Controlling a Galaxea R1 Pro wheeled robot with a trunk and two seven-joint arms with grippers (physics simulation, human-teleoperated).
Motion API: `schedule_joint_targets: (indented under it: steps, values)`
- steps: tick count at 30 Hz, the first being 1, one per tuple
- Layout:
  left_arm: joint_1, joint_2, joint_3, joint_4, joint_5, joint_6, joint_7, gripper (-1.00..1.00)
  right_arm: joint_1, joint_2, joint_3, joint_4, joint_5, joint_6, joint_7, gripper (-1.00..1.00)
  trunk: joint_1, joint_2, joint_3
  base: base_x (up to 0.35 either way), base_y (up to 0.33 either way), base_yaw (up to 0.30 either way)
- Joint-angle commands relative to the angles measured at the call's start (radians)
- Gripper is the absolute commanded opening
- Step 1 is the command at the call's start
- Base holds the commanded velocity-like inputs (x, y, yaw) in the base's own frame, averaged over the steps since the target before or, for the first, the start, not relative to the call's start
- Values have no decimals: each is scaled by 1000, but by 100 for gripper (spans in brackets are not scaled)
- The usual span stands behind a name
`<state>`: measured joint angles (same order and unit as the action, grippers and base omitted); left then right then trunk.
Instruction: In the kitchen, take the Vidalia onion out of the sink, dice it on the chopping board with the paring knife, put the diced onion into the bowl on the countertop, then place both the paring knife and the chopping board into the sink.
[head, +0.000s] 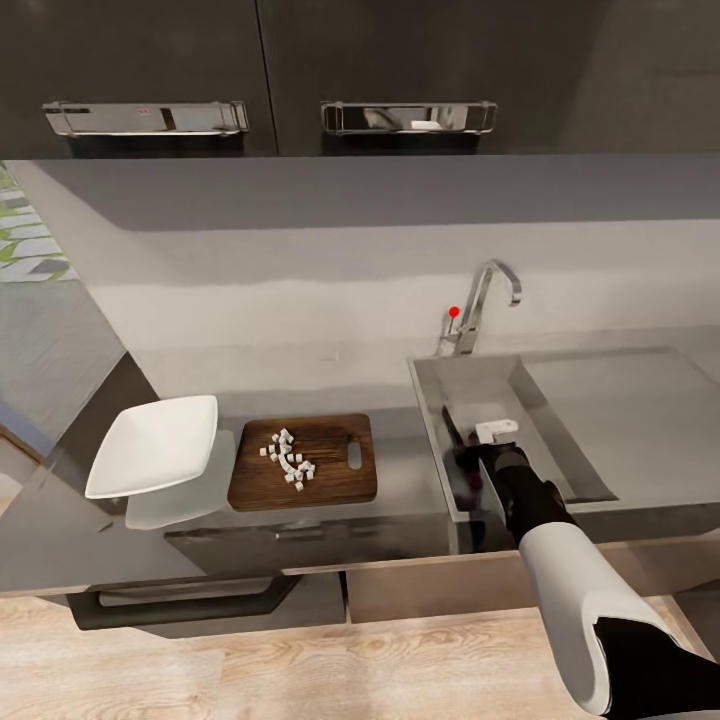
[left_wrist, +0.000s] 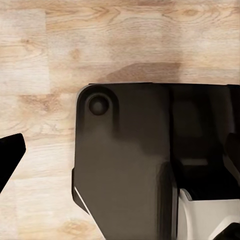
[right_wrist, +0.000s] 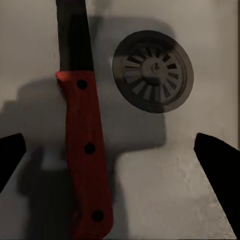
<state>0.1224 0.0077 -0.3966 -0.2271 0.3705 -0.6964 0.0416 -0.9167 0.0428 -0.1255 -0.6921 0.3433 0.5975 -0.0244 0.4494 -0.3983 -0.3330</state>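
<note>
The red-handled, dark-bladed paring knife (right_wrist: 82, 145) lies in the rectangular steel sink (head: 560, 375) beside its drain, the right end effector (right_wrist: 120, 170) spread wide above it. Small white onion cubes (head: 288, 460) sit on the dark brown wooden chopping board (head: 330, 485), so bowling them and sinking the board remain

You face a long grey countertop (head: 330, 375) with a steel sink (head: 600, 420) set into its right half. A white square bowl (head: 155, 445) sits tilted at the left, just beside a dark wooden chopping board (head: 335, 480) scattered with small white cubes of diced onion (head: 288, 460). On the sink floor, a paring knife (right_wrist: 85, 165) with a red handle lies flat beside the round drain (right_wrist: 152, 70).
</note>
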Motion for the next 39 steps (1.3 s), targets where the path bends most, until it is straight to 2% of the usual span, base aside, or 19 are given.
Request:
schedule_joint_targets:
  steps: [1, 17, 26, 33, 39]
  values:
    - [0, 1, -8, -2, 7, -2, 4, 100, -1, 0, -3, -2, 0, 3, -2, 100, 1, -2, -1, 0, 0, 0]
    - [0, 0, -8, 1, 7, -2, 4, 100, -1, -2, -2, -70, 0, 3, -2, 100, 1, -2, -1, 0, 0, 0]
    - [0, 0, -8, 2, 7, -2, 3, 100, -1, -2, -2, -102, 0, 2, -1, 100, 1, -2, 10, -102, 0, 0]
    - [0, 0, -8, 2, 7, -2, 3, 100, -1, -4, -6, -111, 2, 2, 82, 100, 1, -2, 21, -327, 0, 0]
    - [0, 0, -8, 2, 7, -2, 3, 100, -1, -4, -6, -135, 2, 1, 97, 100, 1, -2, 31, -221, 0, 0]
